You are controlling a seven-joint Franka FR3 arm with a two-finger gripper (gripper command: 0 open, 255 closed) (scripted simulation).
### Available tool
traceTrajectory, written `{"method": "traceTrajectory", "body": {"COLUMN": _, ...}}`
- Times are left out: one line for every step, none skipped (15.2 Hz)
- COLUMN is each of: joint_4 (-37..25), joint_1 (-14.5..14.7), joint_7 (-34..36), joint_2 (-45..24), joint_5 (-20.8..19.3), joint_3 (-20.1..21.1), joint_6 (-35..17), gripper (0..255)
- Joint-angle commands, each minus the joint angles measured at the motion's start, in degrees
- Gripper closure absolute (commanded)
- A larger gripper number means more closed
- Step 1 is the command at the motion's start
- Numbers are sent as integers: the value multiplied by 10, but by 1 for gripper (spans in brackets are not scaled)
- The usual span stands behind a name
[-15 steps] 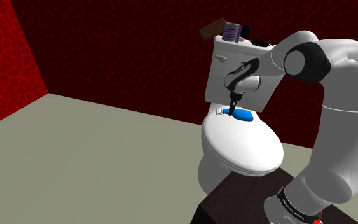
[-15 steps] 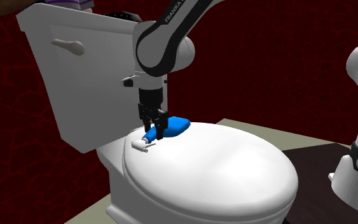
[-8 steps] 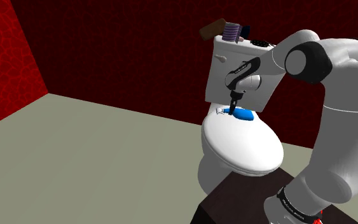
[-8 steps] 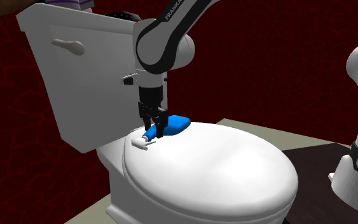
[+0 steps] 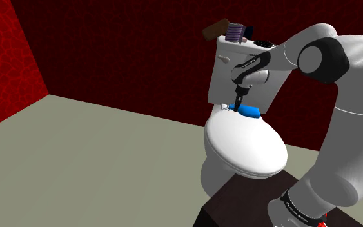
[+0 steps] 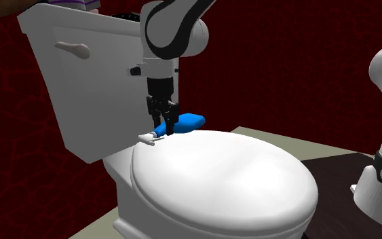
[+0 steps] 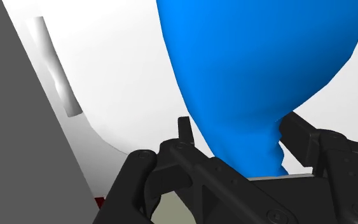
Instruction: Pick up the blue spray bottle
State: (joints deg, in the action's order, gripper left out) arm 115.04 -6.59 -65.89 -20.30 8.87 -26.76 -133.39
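The blue spray bottle (image 6: 184, 123) with a white nozzle (image 6: 146, 138) hangs lying sideways just above the back of the white toilet lid (image 6: 223, 180). My black gripper (image 6: 164, 125) is shut on its neck, coming straight down in front of the tank (image 6: 81, 88). In the shoulder view the bottle (image 5: 249, 113) shows beside the gripper (image 5: 235, 106) over the lid's (image 5: 244, 145) rear edge. In the wrist view the blue body (image 7: 260, 57) narrows to the neck clasped between my fingers (image 7: 184, 130).
The toilet tank (image 5: 228, 71) stands right behind the gripper, its flush handle (image 6: 74, 48) toward the second exterior view's left. Small items (image 5: 236, 31) sit on the tank top. Red walls (image 5: 19, 51) enclose a grey floor (image 5: 96, 155). My stand (image 5: 251, 203) is in front of the bowl.
The gripper has risen with the bottle in its grip; the bottle has left the lid and now hangs a little above it.
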Motion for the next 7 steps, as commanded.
{"method": "traceTrajectory", "body": {"joint_4": -3, "joint_1": 2, "joint_7": 3, "joint_2": 11, "joint_5": -7, "joint_3": -4, "joint_6": 13, "gripper": 255}}
{"method": "traceTrajectory", "body": {"joint_4": -5, "joint_1": 3, "joint_7": 5, "joint_2": 15, "joint_5": -10, "joint_3": -5, "joint_6": 19, "gripper": 255}}
{"method": "traceTrajectory", "body": {"joint_4": -7, "joint_1": 4, "joint_7": 6, "joint_2": 20, "joint_5": -13, "joint_3": -7, "joint_6": 26, "gripper": 255}}
{"method": "traceTrajectory", "body": {"joint_4": -10, "joint_1": 5, "joint_7": 8, "joint_2": 25, "joint_5": -16, "joint_3": -8, "joint_6": 32, "gripper": 255}}
{"method": "traceTrajectory", "body": {"joint_4": -12, "joint_1": 6, "joint_7": 10, "joint_2": 30, "joint_5": -19, "joint_3": -9, "joint_6": 39, "gripper": 255}}
{"method": "traceTrajectory", "body": {"joint_4": -12, "joint_1": 6, "joint_7": 10, "joint_2": 30, "joint_5": -19, "joint_3": -9, "joint_6": 39, "gripper": 255}}
{"method": "traceTrajectory", "body": {"joint_4": -12, "joint_1": 6, "joint_7": 10, "joint_2": 30, "joint_5": -19, "joint_3": -9, "joint_6": 39, "gripper": 255}}
